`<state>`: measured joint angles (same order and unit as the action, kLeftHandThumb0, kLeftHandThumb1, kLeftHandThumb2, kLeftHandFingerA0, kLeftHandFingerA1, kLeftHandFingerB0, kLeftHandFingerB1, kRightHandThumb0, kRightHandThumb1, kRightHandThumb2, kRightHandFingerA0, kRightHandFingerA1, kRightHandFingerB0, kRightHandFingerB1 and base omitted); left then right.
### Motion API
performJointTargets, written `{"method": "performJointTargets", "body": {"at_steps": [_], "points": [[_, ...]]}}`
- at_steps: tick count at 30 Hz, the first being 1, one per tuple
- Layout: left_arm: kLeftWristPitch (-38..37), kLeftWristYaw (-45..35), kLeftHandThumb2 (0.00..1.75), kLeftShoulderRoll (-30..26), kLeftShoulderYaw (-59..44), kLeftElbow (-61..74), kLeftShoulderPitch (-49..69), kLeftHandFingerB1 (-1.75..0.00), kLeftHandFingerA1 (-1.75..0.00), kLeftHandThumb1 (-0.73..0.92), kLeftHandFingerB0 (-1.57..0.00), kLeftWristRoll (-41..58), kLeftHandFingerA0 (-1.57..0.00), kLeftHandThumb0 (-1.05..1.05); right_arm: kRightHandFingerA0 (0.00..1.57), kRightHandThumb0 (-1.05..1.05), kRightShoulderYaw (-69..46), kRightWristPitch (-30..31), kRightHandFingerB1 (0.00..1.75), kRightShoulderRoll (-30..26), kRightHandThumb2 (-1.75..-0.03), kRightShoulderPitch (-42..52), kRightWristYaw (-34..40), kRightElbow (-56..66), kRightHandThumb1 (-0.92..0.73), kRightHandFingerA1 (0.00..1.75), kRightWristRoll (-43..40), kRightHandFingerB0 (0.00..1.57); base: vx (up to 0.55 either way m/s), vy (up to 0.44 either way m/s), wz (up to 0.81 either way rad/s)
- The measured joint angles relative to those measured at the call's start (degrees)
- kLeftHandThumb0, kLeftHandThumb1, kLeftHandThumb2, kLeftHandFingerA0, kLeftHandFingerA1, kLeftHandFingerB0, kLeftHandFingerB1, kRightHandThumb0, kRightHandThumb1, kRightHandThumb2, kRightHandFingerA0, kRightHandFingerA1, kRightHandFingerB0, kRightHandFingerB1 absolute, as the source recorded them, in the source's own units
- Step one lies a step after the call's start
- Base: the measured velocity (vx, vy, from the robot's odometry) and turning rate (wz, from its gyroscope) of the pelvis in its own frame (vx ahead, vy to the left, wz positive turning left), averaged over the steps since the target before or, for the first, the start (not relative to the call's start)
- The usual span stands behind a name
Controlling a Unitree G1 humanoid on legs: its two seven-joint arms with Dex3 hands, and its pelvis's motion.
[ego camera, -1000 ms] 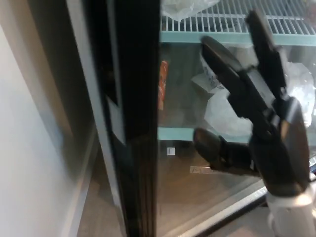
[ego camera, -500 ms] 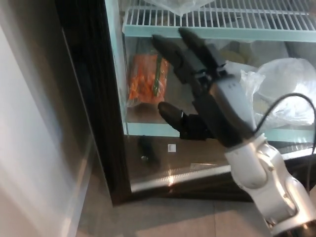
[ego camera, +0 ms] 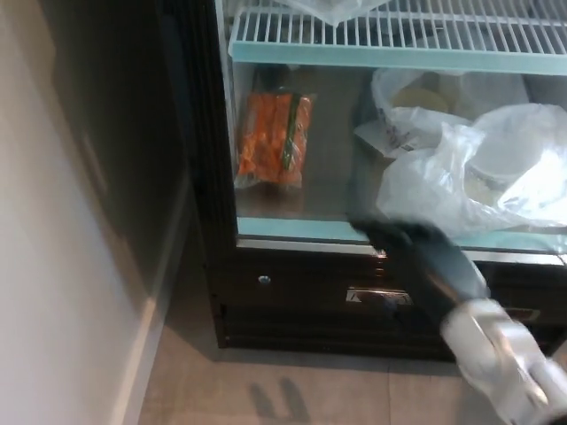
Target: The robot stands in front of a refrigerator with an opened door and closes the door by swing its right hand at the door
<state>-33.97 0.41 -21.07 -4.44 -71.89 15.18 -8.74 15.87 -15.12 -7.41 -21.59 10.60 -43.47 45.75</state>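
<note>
Right hand [ego camera: 416, 257] low against the refrigerator door [ego camera: 292, 177], blurred; its grip cannot be told.
Risk: door just ahead rebounds if unlatched.

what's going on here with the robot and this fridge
The robot is closing a glass-fronted fridge door with its right hand. The hand is blurred, low against the door's bottom edge, so its fingers can't be read. The door looks shut or nearly so. Through the glass you see a wire shelf, a pack of carrots and white plastic bags. The left hand isn't in view.
</note>
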Motion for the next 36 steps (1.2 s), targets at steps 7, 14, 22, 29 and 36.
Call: {"method": "performJointTargets", "body": {"at_steps": [7,14,22,29,36], "points": [[0.4,-0.9,0.64,0.0,0.2,-0.5,-2.4,-0.34,-0.37,0.73,-0.37,0.1,-0.47,-0.61,0.19,-0.59,-1.8,-2.4,0.27,-4.2,-0.66,16.2,1.4,-0.6,-0.83,0.3,-3.2,0.16,0.0,0.0,0.0],[2.1,-2.0,0.64,0.1,0.1,-1.4,-4.0,-0.33,-0.36,0.75,-0.35,0.2,-0.44,-0.56,0.0,-0.32,-6.6,-6.8,0.47,-5.8,-1.11,23.7,5.5,-14.8,-0.6,0.48,-8.5,0.0,0.0,0.0,0.0],[2.8,-2.1,0.98,0.0,1.0,-1.5,-6.0,-0.45,-0.53,0.62,-0.21,0.1,-0.38,-0.54,0.2,-0.59,-8.1,-7.4,0.27,-5.8,-0.66,24.0,8.3,-26.5,-0.83,0.29,-12.1,0.19,0.0,0.0,0.0],[3.2,-1.9,0.64,0.0,1.4,-1.4,-6.5,-0.33,-0.36,0.76,-0.34,0.1,-0.44,-0.57,0.16,-0.59,-7.9,-7.1,0.28,-5.8,-0.66,23.4,8.6,-29.9,-0.82,0.28,-13.5,0.2,0.0,0.0,0.0],[3.7,-1.8,0.64,0.0,1.4,-1.4,-7.0,-0.33,-0.37,0.75,-0.35,0.1,-0.46,-0.57,0.17,-0.55,-7.4,-5.9,0.28,-5.8,-0.65,21.5,7.6,-31.0,-0.81,0.28,-14.8,0.19,0.0,0.0,0.0]]}}
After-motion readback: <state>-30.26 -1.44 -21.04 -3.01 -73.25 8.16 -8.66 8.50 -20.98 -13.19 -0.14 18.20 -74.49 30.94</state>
